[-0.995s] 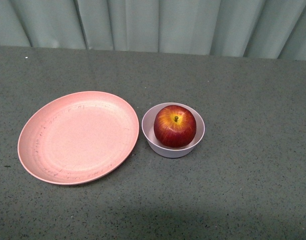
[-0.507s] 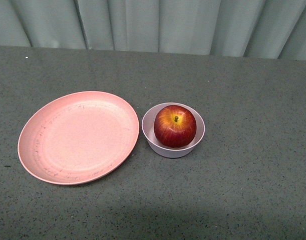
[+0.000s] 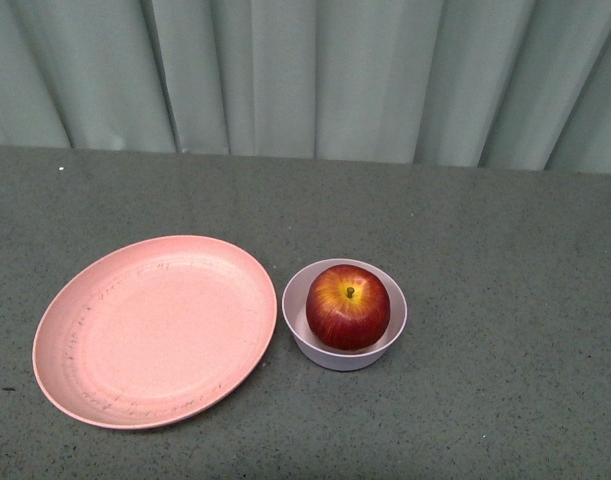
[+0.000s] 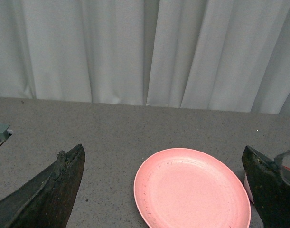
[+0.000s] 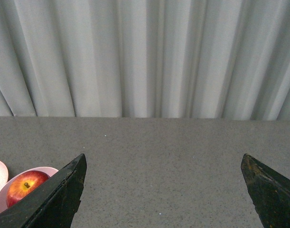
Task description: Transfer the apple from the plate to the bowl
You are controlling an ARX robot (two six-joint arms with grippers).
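One apple (image 3: 348,306), one bowl (image 3: 307,336) holding it, and one plate (image 3: 153,330) just left of the bowl. Two grippers show, one per wrist view; behind the bowl hangs what seems one pleated curtain (image 3: 305,75).

The apple (image 3: 348,306) sits in the bowl (image 3: 303,340), just right of the plate (image 3: 135,340), on the table (image 3: 505,300)

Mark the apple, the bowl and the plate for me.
apple (image 3: 347,308), front view, on its red skin below the stem.
bowl (image 3: 297,300), front view, on its left inner wall.
plate (image 3: 155,330), front view, on its bare middle.
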